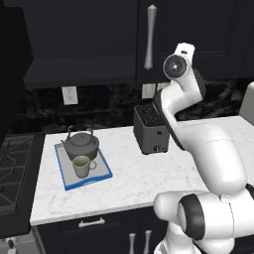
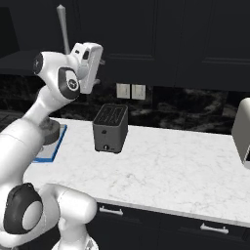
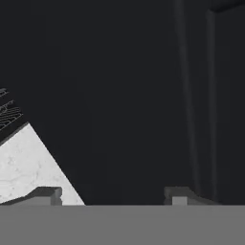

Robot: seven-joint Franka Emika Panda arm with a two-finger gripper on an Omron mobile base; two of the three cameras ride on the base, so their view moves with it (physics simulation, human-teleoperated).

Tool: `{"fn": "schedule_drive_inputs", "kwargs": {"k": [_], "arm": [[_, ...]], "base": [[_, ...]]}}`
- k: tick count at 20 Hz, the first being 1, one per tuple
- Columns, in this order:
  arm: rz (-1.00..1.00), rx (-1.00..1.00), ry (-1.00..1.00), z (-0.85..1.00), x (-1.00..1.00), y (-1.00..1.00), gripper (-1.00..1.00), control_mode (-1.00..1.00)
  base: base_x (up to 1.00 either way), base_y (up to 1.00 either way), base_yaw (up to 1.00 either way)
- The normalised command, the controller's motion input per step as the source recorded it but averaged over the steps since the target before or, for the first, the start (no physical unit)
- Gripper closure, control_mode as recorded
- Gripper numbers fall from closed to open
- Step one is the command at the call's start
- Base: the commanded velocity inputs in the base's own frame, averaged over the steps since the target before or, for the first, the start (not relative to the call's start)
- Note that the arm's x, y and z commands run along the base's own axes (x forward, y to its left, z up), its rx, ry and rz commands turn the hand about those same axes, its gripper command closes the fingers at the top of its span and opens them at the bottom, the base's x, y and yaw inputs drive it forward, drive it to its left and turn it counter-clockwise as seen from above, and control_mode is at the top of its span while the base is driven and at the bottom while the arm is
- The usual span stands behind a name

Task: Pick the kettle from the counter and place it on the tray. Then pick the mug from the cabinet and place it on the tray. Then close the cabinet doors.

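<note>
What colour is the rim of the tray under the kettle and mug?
Bright blue, around a grey surface; the tray shows best in the left base view.

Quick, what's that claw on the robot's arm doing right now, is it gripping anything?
Gripper: open, its two fingertips standing wide apart, holding nothing, up close to a dark cabinet door.

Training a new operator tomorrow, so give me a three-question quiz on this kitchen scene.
1. True or false: the mug stands on the tray.
2. What shares the tray with it? A) toaster B) kettle C) plate
3. Fill in: the fingertips of the gripper stand wide ____.

Key: 1 true. 2 B, the kettle; the toaster sits on the counter. 3 apart, holding nothing.
</note>
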Motion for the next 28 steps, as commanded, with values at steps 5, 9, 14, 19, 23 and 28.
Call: {"fn": "schedule_drive_inputs", "kwargs": {"k": [5, 9, 14, 19, 23, 28], "arm": [[0.00, 0.00, 0.13, -0.08, -0.97, 0.23, -1.00, -1.00], [0.05, -0.06, 0.08, -0.15, -0.99, 0.39, -1.00, -1.00], [0.14, -0.21, 0.12, -0.45, -0.66, 0.53, -1.00, -1.00], [0.11, -0.19, 0.17, -0.44, -0.12, 0.63, -1.00, -1.00], [0.05, -0.15, 0.12, -0.40, 0.00, 0.58, -1.00, -1.00], [0.00, -0.05, 0.08, -0.16, 0.00, 0.29, -1.00, -1.00]], "base": [[0.00, 0.00, 0.00], [0.00, 0.00, 0.00], [0.00, 0.00, 0.00], [0.00, 0.00, 0.00], [0.00, 0.00, 0.00], [0.00, 0.00, 0.00]]}}
